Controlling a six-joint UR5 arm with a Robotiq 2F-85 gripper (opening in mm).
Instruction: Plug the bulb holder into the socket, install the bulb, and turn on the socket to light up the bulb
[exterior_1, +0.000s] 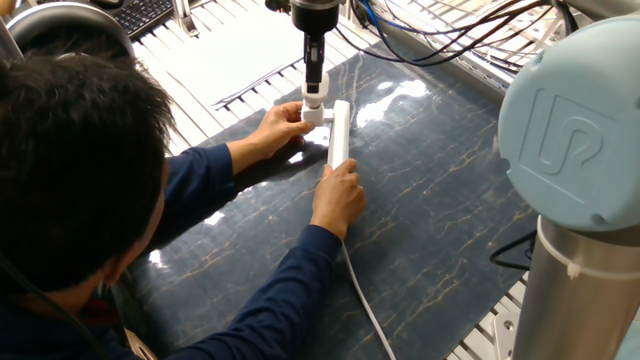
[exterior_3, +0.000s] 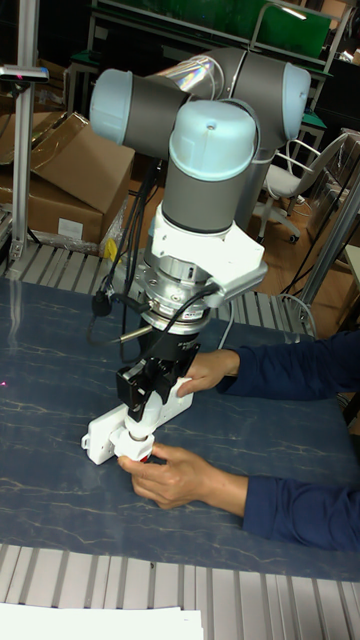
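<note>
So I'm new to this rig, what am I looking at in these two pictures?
Both pictures show one robot arm at a dark marbled table. One camera looks over a person's shoulder; the taller one faces the arm from the opposite side. The arm's hand points straight down, gripping what looks like the bulb, seated in the bulb holder on the socket, a white power strip with a cord. The person's one hand is at the holder, the other hand presses the strip's near end.

White socket (exterior_1: 339, 133) stands on its long edge on the dark mat, bulb (exterior_1: 313, 97) upright on bulb holder (exterior_1: 313, 115) plugged into it
</note>
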